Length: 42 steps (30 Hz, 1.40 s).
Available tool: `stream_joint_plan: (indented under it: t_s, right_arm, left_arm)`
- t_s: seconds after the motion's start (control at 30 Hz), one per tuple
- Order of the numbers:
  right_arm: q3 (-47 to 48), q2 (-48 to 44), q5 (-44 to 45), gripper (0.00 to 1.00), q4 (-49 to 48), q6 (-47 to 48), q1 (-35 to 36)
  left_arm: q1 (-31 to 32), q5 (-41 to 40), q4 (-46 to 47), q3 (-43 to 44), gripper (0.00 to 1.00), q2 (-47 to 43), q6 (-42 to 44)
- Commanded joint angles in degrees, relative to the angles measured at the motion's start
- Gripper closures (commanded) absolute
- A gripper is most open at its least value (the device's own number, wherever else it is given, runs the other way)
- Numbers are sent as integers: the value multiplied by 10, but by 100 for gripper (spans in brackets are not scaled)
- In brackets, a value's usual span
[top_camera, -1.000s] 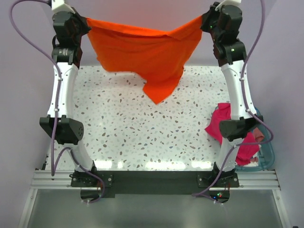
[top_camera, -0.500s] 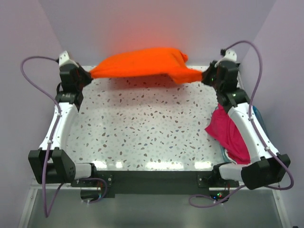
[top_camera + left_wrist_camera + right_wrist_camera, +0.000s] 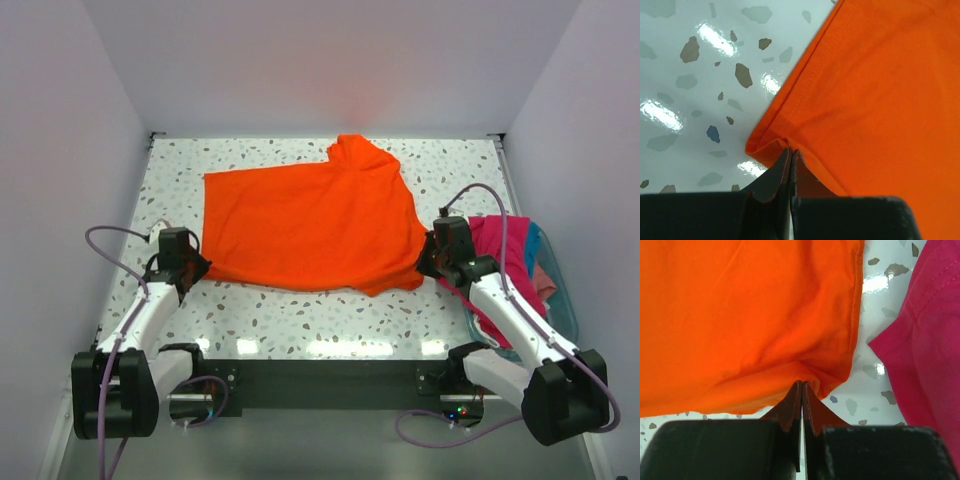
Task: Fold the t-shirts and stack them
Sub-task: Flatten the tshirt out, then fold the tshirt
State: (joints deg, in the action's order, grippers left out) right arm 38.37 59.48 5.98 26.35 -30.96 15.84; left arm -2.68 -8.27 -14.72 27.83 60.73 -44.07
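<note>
Pale lilac walls (image 3: 320, 60) are closing in the scene on three sides, and a white worktop (image 3: 300, 315) flecked with grey and brown chips is filling the floor of it, with light glaring off its glossy near strip. The orange t-shirt (image 3: 310, 225) is lying spread almost flat across the middle of the worktop, reaching from the left half to near the right edge, with a bunched fold poking up at its far side. To the right, a teal bin (image 3: 562, 305) is sitting against the wall, and the magenta-pink t-shirt (image 3: 495, 240) is spilling over its rim onto the worktop, just beside the orange cloth; a paler pink t-shirt (image 3: 546, 280) is showing deeper in the bin. Both arms are lying low over the near part of the worktop, purple cables looping from them. The left fingers (image 3: 772, 177) are pinching shut on the orange t-shirt's near left corner, right at the stitched hem. The right fingers (image 3: 790, 407) are likewise pressing together on its near right corner, where the cloth is puckering.
</note>
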Motion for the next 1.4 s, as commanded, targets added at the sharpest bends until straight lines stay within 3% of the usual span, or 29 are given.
stream_joint_plan:
  t_s: [0.0, 0.2, 0.63, 1.37]
  right_arm:
    - [-1, -2, -2, 100, -16, -16, 4]
    - [95, 70, 13, 100, -17, -2, 3]
    - [354, 330, 27, 100, -1, 10, 2]
    - [519, 517, 15, 100, 6, 27, -12]
  left_arm:
    - [-2, -33, 14, -7, 100, -28, -35]
    - [-2, -31, 5, 67, 100, 20, -23]
    - [-3, -39, 4, 209, 100, 195, -27]
    - [-28, -43, 3, 268, 100, 305, -16]
